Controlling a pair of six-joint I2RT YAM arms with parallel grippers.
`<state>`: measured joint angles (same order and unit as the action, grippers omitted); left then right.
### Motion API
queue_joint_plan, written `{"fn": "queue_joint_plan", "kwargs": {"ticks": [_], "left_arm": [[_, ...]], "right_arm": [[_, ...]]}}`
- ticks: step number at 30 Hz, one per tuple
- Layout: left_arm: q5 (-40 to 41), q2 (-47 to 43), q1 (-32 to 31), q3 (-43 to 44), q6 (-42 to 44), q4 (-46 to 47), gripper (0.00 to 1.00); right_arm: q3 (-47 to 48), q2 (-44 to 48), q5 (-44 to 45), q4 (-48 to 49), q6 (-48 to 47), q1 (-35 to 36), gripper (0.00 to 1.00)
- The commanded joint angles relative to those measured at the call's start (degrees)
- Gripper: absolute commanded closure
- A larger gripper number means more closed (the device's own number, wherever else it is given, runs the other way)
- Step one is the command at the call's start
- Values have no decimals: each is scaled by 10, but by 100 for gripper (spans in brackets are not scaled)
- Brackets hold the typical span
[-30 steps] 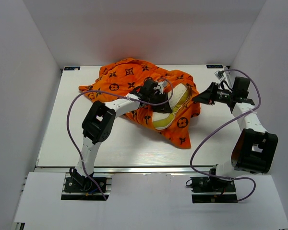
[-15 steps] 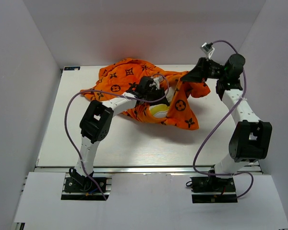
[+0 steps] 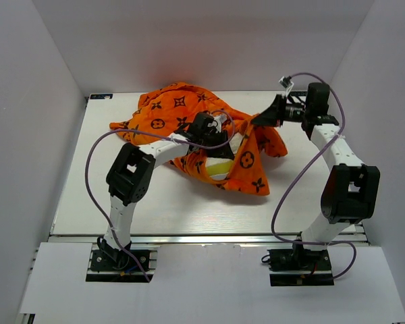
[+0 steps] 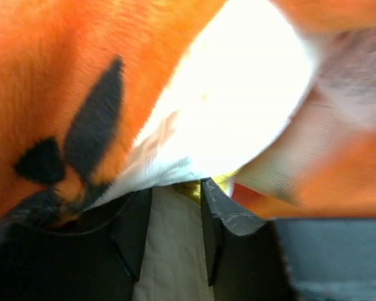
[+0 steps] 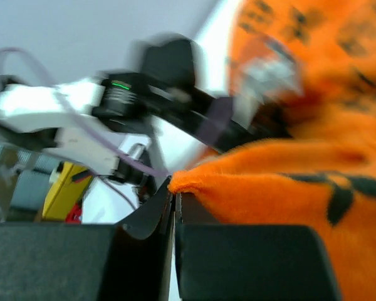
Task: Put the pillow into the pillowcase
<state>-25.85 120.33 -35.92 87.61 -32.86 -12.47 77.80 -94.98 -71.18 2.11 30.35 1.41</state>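
The orange pillowcase [image 3: 182, 108] with black motifs lies bunched across the back of the table. A white and yellow pillow [image 3: 219, 164] shows partly under its raised flap. My left gripper [image 3: 216, 136] reaches into the opening; in the left wrist view its jaws [image 4: 175, 207] hold cream pillow cloth, with the pillow [image 4: 238, 94] and pillowcase [image 4: 62, 75] close above. My right gripper [image 3: 258, 121] is off the table, shut on the pillowcase's edge. In the right wrist view that gripper [image 5: 174, 191] pinches the orange hem [image 5: 288, 188].
The white table [image 3: 88, 196] is walled by white panels on three sides. A purple cable [image 3: 98, 155] loops from the left arm, another [image 3: 290, 196] from the right. The left arm [image 5: 62, 119] shows in the right wrist view.
My right gripper has lifted the pillowcase's edge and carried it back and left over the pillow. Much less of the pillow shows now. The left gripper stayed at the pillow.
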Motion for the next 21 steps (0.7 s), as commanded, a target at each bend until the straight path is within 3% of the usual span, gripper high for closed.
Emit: {"fn": "queue_joint_plan", "kwargs": {"ticks": [1,4,12,13,16,18,21], "left_arm": [[57,-65,18,-18,17,-101,51],[61,-134,30,-12,11,-87,47],[69,-258,56,44,37,-83,39],[62,-266,56,50,59,-96,41],[13,-274,50,35,85,-153,60],[-4,-285,27,-12,111,-180,75],[-5,-296,-16,-66,131,-199,86]], "right_arm": [[-29,30,72,-181,-194,-32,100],[-46,37,82,-229,-251,-34,100],[-66,43,92,-266,-296,-34,100],[-68,44,92,-267,-295,-34,100],[-63,43,88,-265,-287,-34,100],[-60,42,85,-260,-280,-34,100],[-49,40,79,-254,-266,-34,100]]}}
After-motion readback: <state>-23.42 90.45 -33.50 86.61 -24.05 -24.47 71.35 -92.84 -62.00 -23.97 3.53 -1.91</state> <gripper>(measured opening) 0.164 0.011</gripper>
